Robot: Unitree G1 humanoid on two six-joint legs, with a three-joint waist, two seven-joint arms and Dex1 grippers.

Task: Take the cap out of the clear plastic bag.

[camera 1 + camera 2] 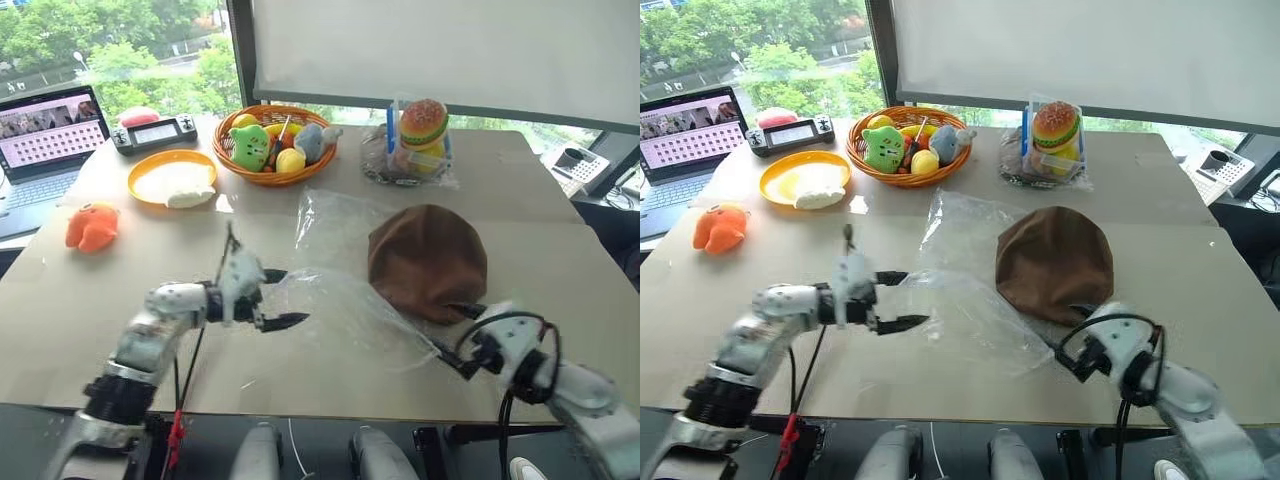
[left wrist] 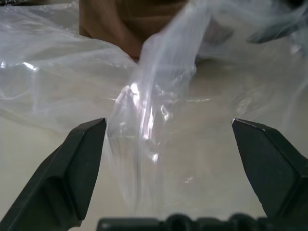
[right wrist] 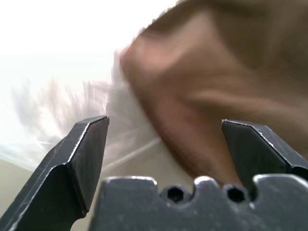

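Left eye view showed the cap (image 1: 427, 262) lying on the table (image 1: 560, 290), at three o'clock from the clear plastic bag (image 1: 335, 285). Both the left pincer (image 1: 277, 298) and the right pincer (image 1: 455, 338) were wide and held nothing.

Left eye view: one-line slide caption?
Both grippers, left and right, open beside the cap and bag.

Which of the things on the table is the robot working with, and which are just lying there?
For the job:
- the cap
- the clear plastic bag
- the left hand, open
- the right hand, open

Just lying about:
- the wicker basket of toys
- the burger toy bundle
- the orange plate
- the orange plush toy
- the laptop
- the game console
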